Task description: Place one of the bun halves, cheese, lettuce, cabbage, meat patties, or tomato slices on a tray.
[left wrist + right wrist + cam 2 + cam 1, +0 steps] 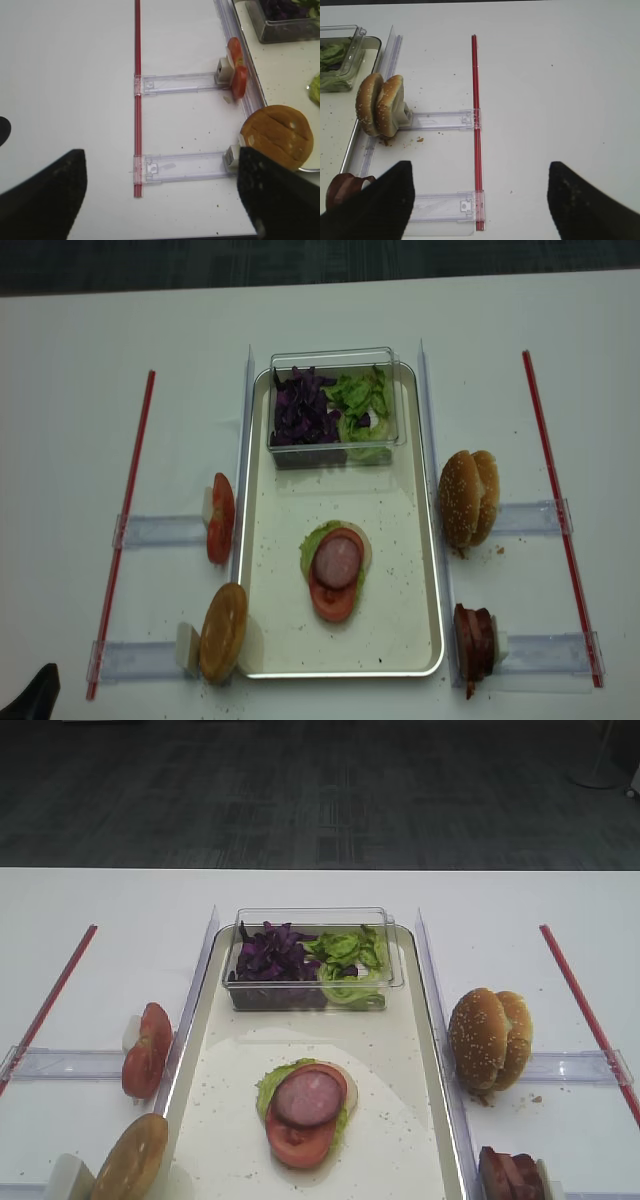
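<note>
White tabletop fills the high view, with dark floor beyond. On it the tray holds a clear plastic box at its far end – cabbage on the left of the box, lettuce on the right. Nearer, a stack lies on the tray: a meat patty on top of a tomato slice, green leaf under both. Left of the tray stand more tomato slices and a plain bun half; right of it, two sesame bun halves on edge and meat patties

From the right wrist, the right gripper hangs over bare table, its two dark fingers set wide apart and holding nothing; the sesame buns sit away to its left, beyond a red strip

From the left wrist, the left gripper is likewise spread wide and empty – the plain bun lies beside its right finger

The second overhead view shows only a dark tip of the left arm at the lower left corner
</note>
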### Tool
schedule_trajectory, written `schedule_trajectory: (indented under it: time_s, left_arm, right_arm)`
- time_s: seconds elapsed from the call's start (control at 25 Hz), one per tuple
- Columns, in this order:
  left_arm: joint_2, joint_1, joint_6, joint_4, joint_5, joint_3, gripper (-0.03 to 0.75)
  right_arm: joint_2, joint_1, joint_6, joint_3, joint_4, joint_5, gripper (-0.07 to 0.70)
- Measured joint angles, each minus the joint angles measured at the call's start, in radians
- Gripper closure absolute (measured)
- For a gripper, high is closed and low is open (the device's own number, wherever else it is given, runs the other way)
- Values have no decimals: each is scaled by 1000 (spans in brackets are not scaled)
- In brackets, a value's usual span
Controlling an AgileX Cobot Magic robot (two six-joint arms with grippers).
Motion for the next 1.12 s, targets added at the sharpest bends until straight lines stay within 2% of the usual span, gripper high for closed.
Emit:
schedule_trajectory:
  time_s: [1.12]
  left_arm:
    - [0, 0, 0, 0, 0, 0, 151]
  right_arm:
    - [0, 0, 0, 0, 0, 0, 61]
